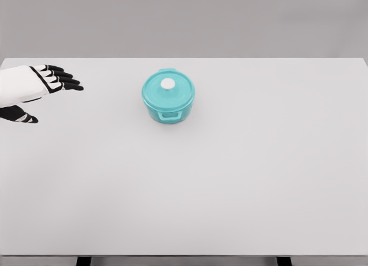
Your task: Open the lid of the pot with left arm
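One robot hand (pixel 40 87), my left, hovers fingers spread and empty, the lidded pot (pixel 168 97) well right, lid (pixel 168 87) unreached.

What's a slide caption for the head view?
Left hand open, apart from lidded teal pot on white table.

Your robot's left hand (pixel 31 87) has a smooth white shell over its back, and slim black fingers (pixel 64 80) banded with white segments near the knuckles.
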`<state>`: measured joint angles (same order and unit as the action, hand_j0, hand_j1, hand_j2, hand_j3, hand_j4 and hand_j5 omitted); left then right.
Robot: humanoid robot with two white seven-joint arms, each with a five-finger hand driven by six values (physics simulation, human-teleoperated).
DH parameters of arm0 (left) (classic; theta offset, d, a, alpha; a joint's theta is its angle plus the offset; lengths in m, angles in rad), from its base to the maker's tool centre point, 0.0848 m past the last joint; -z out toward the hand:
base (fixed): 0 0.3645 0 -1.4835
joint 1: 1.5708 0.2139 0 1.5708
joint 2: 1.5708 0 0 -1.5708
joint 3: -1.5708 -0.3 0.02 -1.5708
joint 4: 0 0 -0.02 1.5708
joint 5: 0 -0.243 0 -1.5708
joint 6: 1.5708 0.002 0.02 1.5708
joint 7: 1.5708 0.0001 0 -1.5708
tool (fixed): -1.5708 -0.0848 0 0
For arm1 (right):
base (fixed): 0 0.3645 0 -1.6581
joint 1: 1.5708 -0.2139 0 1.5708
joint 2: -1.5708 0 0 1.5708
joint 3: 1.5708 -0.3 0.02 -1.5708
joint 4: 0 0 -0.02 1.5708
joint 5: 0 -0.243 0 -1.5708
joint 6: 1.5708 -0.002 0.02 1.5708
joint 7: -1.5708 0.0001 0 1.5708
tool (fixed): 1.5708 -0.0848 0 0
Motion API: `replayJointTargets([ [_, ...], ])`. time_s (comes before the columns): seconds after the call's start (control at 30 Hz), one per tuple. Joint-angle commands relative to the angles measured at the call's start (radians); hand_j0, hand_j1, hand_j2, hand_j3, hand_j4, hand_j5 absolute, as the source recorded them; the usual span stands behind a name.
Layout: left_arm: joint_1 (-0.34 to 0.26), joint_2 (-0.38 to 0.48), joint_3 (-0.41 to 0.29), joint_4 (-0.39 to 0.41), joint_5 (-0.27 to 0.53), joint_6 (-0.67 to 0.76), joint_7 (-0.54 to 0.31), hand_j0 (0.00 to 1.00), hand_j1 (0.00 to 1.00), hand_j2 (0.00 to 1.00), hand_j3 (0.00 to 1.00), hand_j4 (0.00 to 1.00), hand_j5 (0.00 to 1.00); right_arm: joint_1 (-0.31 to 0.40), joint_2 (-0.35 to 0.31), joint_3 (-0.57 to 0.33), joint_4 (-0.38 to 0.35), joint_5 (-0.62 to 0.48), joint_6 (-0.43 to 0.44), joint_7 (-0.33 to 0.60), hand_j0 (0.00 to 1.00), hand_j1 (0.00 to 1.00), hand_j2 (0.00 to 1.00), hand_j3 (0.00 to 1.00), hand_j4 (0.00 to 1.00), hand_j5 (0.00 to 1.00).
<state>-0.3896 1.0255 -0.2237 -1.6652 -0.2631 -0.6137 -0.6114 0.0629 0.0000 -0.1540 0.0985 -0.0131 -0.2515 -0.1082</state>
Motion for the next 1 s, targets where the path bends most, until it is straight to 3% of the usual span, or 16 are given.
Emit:
replayJointTargets([
  [0.0,0.000,-0.001,0.000,-0.001,0.004,0.003,0.000,1.00,1.00,1.00,1.00,1.00,1.00,0.000,0.000,0.001,0.003,-0.001,0.000,-0.004,1.00,1.00,1.00,1.00,1.00,1.00],
  [0.17,-0.003,-0.007,0.014,-0.021,-0.013,0.003,0.000,1.00,1.00,1.00,1.00,1.00,1.00,0.000,0.000,0.002,0.004,-0.001,0.001,-0.002,1.00,1.00,1.00,1.00,1.00,1.00],
  [0.3,-0.028,-0.013,0.007,-0.022,-0.180,0.003,0.000,1.00,1.00,1.00,1.00,1.00,1.00,0.000,0.000,-0.009,-0.002,-0.001,0.000,-0.002,1.00,1.00,1.00,1.00,1.00,1.00],
  [0.37,-0.043,-0.104,0.001,0.030,-0.200,0.003,0.000,1.00,1.00,1.00,1.00,1.00,1.00,0.006,0.000,-0.001,0.006,-0.001,0.000,-0.002,1.00,1.00,1.00,1.00,1.00,1.00],
  [0.43,-0.107,-0.120,-0.025,0.085,-0.212,0.003,0.000,1.00,1.00,1.00,1.00,1.00,1.00,0.005,0.000,-0.006,0.001,-0.001,0.000,-0.002,1.00,1.00,1.00,1.00,1.00,1.00],
  [0.53,-0.118,-0.186,-0.023,0.176,-0.219,0.003,0.000,1.00,1.00,1.00,1.00,1.00,1.00,0.002,0.000,-0.009,-0.002,-0.001,0.000,-0.001,1.00,1.00,1.00,1.00,1.00,1.00],
  [0.6,-0.228,-0.356,-0.051,0.202,-0.261,0.003,0.000,1.00,1.00,1.00,1.00,1.00,1.00,0.002,0.000,-0.006,-0.002,-0.001,0.000,-0.001,1.00,1.00,1.00,1.00,1.00,1.00],
  [0.67,-0.247,-0.456,-0.057,0.246,-0.297,0.003,0.000,1.00,1.00,1.00,1.00,1.00,1.00,0.002,0.000,-0.006,-0.002,-0.001,0.000,-0.001,1.00,1.00,1.00,1.00,1.00,1.00],
  [0.87,-0.276,-0.470,-0.077,0.240,-0.312,0.003,0.000,1.00,1.00,1.00,1.00,1.00,1.00,0.002,0.000,-0.007,-0.002,-0.001,0.000,-0.001,1.00,1.00,1.00,1.00,1.00,1.00],
  [0.97,-0.290,-0.548,-0.080,0.240,-0.323,0.003,0.000,1.00,1.00,1.00,1.00,1.00,1.00,0.002,0.000,-0.007,-0.002,-0.001,0.000,-0.002,1.00,1.00,1.00,1.00,1.00,1.00],
])
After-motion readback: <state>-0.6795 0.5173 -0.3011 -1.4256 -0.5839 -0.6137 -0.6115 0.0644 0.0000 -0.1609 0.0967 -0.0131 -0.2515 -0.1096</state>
